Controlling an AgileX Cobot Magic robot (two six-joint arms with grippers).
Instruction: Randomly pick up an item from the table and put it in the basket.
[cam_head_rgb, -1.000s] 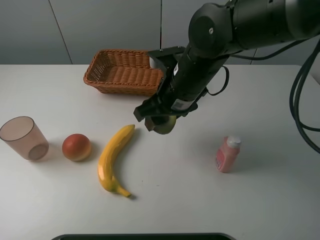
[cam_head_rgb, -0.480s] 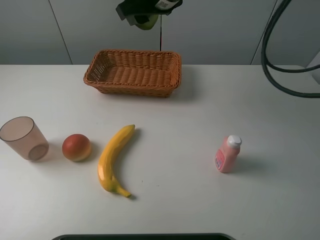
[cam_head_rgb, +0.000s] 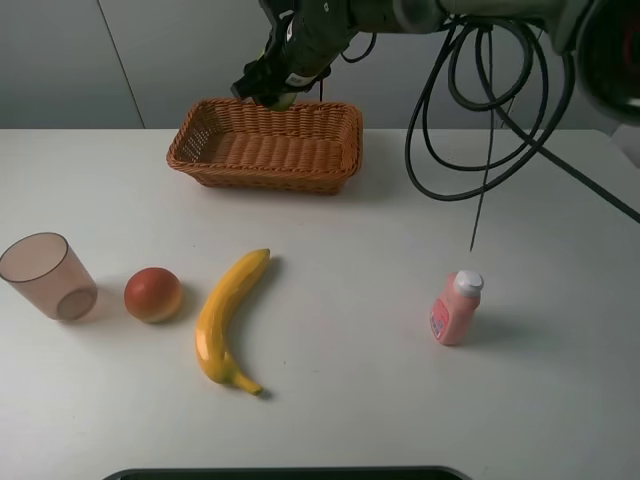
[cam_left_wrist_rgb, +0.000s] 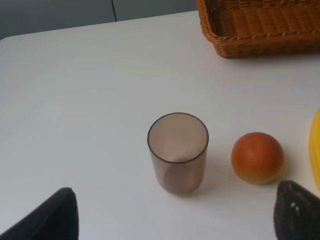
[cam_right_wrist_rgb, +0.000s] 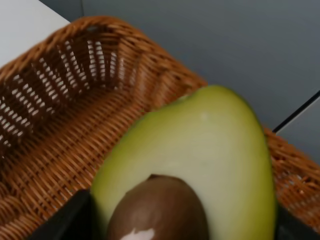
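My right gripper (cam_head_rgb: 274, 90) is shut on the halved avocado (cam_head_rgb: 287, 98) and holds it just above the back rim of the wicker basket (cam_head_rgb: 262, 178). In the right wrist view the avocado (cam_right_wrist_rgb: 210, 150) fills the lower middle of the frame, cut face and brown pit showing, with the basket's woven wall (cam_right_wrist_rgb: 60, 90) right below it. The basket holds nothing that I can see. My left gripper (cam_left_wrist_rgb: 175, 222) is open and empty, high over the white table (cam_left_wrist_rgb: 75, 100) near the cup. It is out of the high view.
A translucent pinkish cup (cam_head_rgb: 45, 275), a round red-orange fruit (cam_head_rgb: 153, 294) and a yellow banana (cam_head_rgb: 225, 318) lie at the front left. A pink bottle (cam_head_rgb: 455, 308) stands at the right. The right arm's cables (cam_head_rgb: 480, 120) hang over the back right.
The right arm lifted the avocado from the table's middle, carried it high to the back, and has now come down over the basket's back rim. Nothing else moved.
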